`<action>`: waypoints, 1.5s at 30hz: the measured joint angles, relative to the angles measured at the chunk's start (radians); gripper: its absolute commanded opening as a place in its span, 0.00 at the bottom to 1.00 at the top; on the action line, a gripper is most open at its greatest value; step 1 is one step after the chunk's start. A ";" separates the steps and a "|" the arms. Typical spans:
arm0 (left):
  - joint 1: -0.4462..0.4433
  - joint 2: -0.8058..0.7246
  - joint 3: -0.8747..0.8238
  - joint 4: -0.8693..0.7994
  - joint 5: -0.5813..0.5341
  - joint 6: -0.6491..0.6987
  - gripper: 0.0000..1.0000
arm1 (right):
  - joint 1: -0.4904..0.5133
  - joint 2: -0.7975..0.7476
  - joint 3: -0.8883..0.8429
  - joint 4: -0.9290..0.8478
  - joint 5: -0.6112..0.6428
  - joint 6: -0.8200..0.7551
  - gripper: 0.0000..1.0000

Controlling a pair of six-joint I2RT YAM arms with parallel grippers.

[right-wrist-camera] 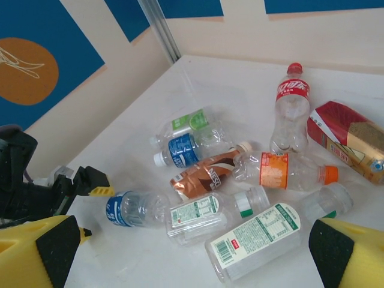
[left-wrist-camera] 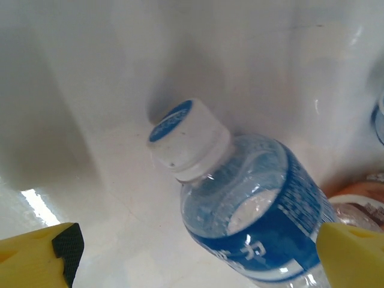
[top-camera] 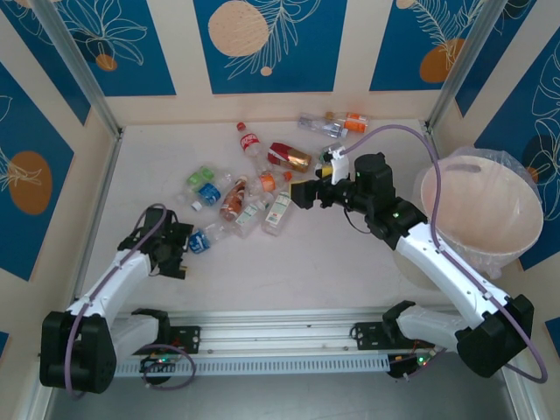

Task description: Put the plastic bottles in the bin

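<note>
White worktop (top-camera: 289, 280), blue-panelled walls (top-camera: 262, 44). Your left hand (left-wrist-camera: 198, 255) is spread astride the blue-labelled bottle (left-wrist-camera: 258, 222), not yet pinching. Your right hand (top-camera: 302, 194) is spread above the other bottles (top-camera: 254, 197), and the bin (top-camera: 455, 188) stands far right. Closing on the tapered shoulder may squirt the bottle free.

Bottles (top-camera: 254, 197) scattered on their sides mid-table (top-camera: 289, 271); two more (top-camera: 332, 124) near far wall. Red-cap bottle (top-camera: 248, 140) beside red-gold packet (top-camera: 290, 156). Left gripper (top-camera: 181, 252) low, just beside blue-label bottle (top-camera: 200, 240) at near-left edge of cluster. Right gripper (top-camera: 300, 193) at cluster's right side, near white-label bottle (top-camera: 278, 210). Pale round bin (top-camera: 507, 227) far right, bag-lined.
</note>
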 measured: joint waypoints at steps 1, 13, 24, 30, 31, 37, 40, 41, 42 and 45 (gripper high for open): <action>0.000 0.002 -0.003 0.018 0.003 -0.021 1.00 | 0.005 0.002 -0.004 0.000 0.004 0.000 1.00; -0.015 0.150 -0.018 0.233 0.052 -0.278 0.94 | 0.041 0.007 -0.017 -0.012 0.078 0.000 1.00; -0.031 0.249 -0.011 0.313 0.109 -0.303 0.49 | 0.052 0.003 -0.027 -0.034 0.134 0.000 1.00; -0.032 0.268 -0.001 0.331 0.116 -0.287 0.32 | 0.052 -0.016 -0.071 -0.003 0.166 0.026 1.00; -0.033 0.263 -0.003 0.329 0.114 -0.286 0.32 | 0.052 -0.022 -0.085 0.009 0.169 0.036 1.00; -0.033 0.177 -0.009 0.267 0.057 -0.231 0.32 | 0.052 -0.029 -0.131 0.058 0.177 0.108 1.00; -0.033 0.114 0.004 0.248 0.047 -0.149 0.27 | 0.052 -0.029 -0.154 0.103 0.126 0.147 1.00; -0.034 0.106 0.018 0.245 0.048 -0.121 0.27 | 0.052 -0.028 -0.162 0.118 0.102 0.156 1.00; -0.034 0.102 0.044 0.239 0.054 -0.081 0.27 | 0.052 -0.026 -0.173 0.137 0.069 0.164 1.00; -0.056 0.106 0.157 0.233 0.081 0.049 0.27 | 0.053 -0.011 -0.192 0.187 -0.042 0.180 1.00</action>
